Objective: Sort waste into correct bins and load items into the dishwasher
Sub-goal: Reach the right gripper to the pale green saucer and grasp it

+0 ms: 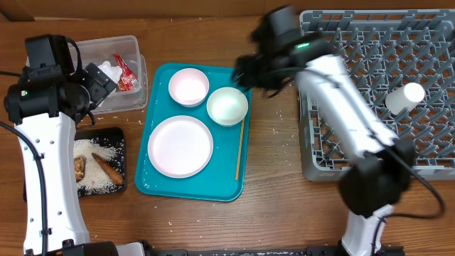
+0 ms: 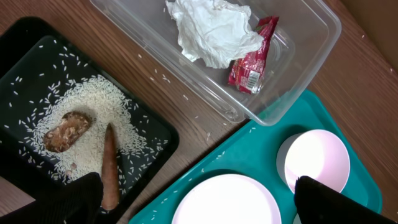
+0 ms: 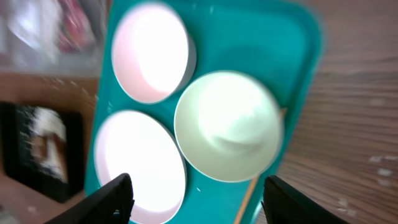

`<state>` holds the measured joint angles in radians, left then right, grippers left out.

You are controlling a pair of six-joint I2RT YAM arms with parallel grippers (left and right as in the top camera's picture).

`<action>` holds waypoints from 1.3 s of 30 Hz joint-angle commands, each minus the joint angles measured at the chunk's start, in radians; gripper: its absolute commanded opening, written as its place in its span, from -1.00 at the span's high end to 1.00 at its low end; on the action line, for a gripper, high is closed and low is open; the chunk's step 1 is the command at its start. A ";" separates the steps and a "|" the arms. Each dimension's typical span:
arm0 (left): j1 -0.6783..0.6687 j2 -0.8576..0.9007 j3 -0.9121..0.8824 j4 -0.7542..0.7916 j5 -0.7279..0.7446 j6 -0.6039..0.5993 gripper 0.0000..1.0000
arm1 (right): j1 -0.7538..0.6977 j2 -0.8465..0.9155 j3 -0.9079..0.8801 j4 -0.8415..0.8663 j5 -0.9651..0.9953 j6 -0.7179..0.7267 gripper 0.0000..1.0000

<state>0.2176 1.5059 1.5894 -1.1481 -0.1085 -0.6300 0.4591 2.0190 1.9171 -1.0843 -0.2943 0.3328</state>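
Observation:
On the teal tray (image 1: 160, 78) sit a large white plate (image 1: 180, 146), a smaller dish (image 1: 188, 87), a white bowl (image 1: 227, 106) and a thin wooden stick (image 1: 240, 149). A white cup (image 1: 405, 97) lies in the grey dish rack (image 1: 426, 64). The clear tub (image 2: 298, 93) holds the crumpled napkin (image 2: 211, 28) and a red wrapper (image 2: 252, 62). The black tray (image 2: 25, 50) holds rice (image 2: 93, 102), a lumpy scrap (image 2: 67, 130) and a long scrap (image 2: 110, 165). My left gripper (image 1: 99, 80) is open and empty above the tub's edge. My right gripper (image 1: 245, 71) is open and empty above the bowl (image 3: 227, 127).
A few rice grains lie on the wooden table between the tub and the black tray and on the teal tray (image 2: 249, 155). The rack fills the right side of the table. My right arm crosses over the rack's left edge.

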 commanded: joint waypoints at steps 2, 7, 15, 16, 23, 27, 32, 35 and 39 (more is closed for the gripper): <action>-0.002 0.000 0.002 0.000 0.001 -0.013 -1.00 | 0.123 0.071 -0.005 0.010 0.212 -0.008 -0.37; -0.002 0.000 0.002 0.000 0.001 -0.013 -0.99 | 0.208 0.119 -0.005 0.014 0.365 -0.008 -0.36; -0.002 0.000 0.002 0.000 0.001 -0.013 -1.00 | 0.227 0.181 -0.016 0.097 0.350 0.011 -0.15; -0.002 0.000 0.002 0.000 0.001 -0.013 -1.00 | 0.227 0.186 -0.016 0.109 0.332 0.011 -0.14; -0.002 0.000 0.002 0.000 0.001 -0.013 -1.00 | 0.227 0.235 -0.017 0.149 0.281 0.015 -0.16; -0.002 0.000 0.002 0.000 0.001 -0.013 -1.00 | 0.227 0.239 -0.021 0.153 0.281 0.034 -0.16; -0.002 0.000 0.002 0.000 0.001 -0.013 -1.00 | 0.228 0.256 -0.045 0.163 0.280 0.037 -0.11; -0.002 0.000 0.002 0.000 0.001 -0.013 -1.00 | 0.231 0.265 -0.049 0.161 0.274 0.038 -0.04; -0.002 0.000 0.002 0.000 0.001 -0.013 -0.99 | 0.238 0.267 -0.050 0.164 0.274 0.038 -0.03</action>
<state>0.2176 1.5059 1.5894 -1.1481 -0.1085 -0.6300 0.6888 2.2723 1.8729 -0.9272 -0.0154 0.3637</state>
